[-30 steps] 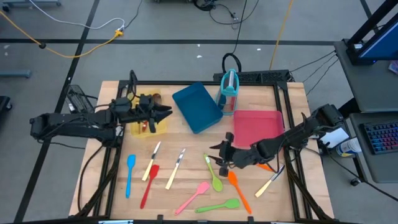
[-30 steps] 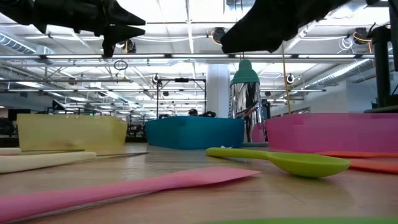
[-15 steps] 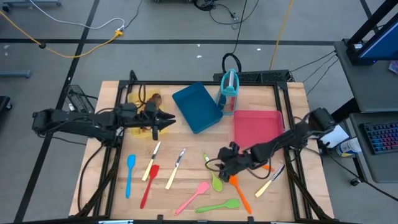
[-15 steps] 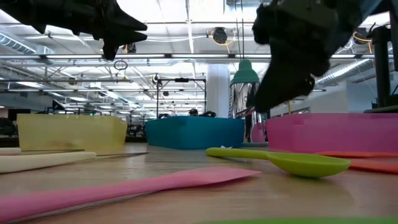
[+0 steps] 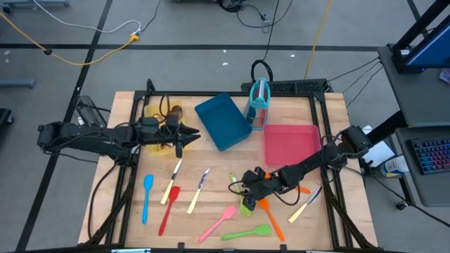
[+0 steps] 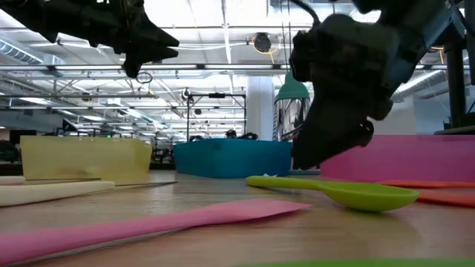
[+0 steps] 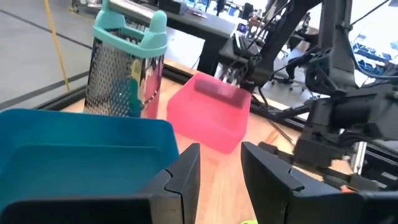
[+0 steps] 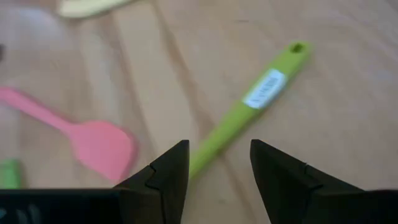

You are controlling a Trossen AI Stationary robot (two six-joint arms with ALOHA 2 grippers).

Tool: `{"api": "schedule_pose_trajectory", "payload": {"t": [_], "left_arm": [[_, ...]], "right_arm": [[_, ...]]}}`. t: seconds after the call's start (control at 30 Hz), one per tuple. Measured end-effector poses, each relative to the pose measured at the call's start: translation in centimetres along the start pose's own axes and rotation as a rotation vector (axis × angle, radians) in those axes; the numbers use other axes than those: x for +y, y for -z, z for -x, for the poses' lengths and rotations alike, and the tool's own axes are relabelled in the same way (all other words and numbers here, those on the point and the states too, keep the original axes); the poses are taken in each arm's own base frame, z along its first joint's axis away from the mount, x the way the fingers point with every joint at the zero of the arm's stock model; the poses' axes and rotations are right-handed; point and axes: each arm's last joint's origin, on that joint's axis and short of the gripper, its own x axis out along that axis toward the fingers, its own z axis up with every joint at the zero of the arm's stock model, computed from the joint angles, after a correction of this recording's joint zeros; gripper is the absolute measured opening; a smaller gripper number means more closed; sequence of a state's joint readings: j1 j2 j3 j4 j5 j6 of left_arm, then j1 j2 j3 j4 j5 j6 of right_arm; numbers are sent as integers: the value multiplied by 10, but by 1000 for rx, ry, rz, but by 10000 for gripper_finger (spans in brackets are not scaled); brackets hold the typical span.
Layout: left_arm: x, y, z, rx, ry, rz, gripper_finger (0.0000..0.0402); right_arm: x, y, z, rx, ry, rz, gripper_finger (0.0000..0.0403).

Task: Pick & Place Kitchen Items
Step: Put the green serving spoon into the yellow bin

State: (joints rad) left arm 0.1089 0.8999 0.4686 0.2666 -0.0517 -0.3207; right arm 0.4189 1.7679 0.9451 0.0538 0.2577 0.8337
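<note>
**Right gripper drops onto the green spoon**

Your target is the lime-green spoon (image 5: 241, 197), lying flat on the wooden table (image 5: 211, 165) in the front half, right of centre, its slim handle (image 8: 249, 106) running away from the bowl with a small white label partway along. Over the last second your right gripper (image 5: 247, 188) has swept in from beside the red tray (image 5: 292, 144) and come down low; it now hangs right over the spoon with its fingers part open and nothing between them, the handle lined up in the gap. That reads as a grasp about to start, not yet made.

The spoon looks like smooth, slightly glossy silicone or plastic, thin in the handle, rounded at the bowl, so expect little height to pinch. Just beside it lie an orange spatula (image 5: 270, 215) and a pink spatula (image 5: 219, 223), both flat and matte; a green spatula (image 5: 247, 232) sits nearer the front edge.

Further out, your left gripper (image 5: 181, 136) has eased slightly forward and hovers by the yellow tray (image 5: 151, 145), fingers part open and empty, the deep blue tray (image 5: 222, 121) and teal-topped grater (image 5: 259, 102) beyond.
</note>
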Motion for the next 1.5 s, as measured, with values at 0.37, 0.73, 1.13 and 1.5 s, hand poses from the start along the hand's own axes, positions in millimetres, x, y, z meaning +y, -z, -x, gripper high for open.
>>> {"api": "schedule_pose_trajectory", "payload": {"t": [0.37, 0.73, 1.13, 1.5], "left_arm": [[0, 1, -1, 6, -4, 24, 120], [1, 2, -1, 17, -6, 23, 120], [-3, 9, 0, 94, 46, -89, 120], [-21, 38, -20, 213, 96, -275, 120]], "right_arm": [[6, 13, -24, -10, 18, -16, 167], [2, 17, -40, -20, 153, 126, 135], [1, 12, -32, -56, 208, 209, 24], [8, 9, -30, -34, 93, 237, 10]]}}
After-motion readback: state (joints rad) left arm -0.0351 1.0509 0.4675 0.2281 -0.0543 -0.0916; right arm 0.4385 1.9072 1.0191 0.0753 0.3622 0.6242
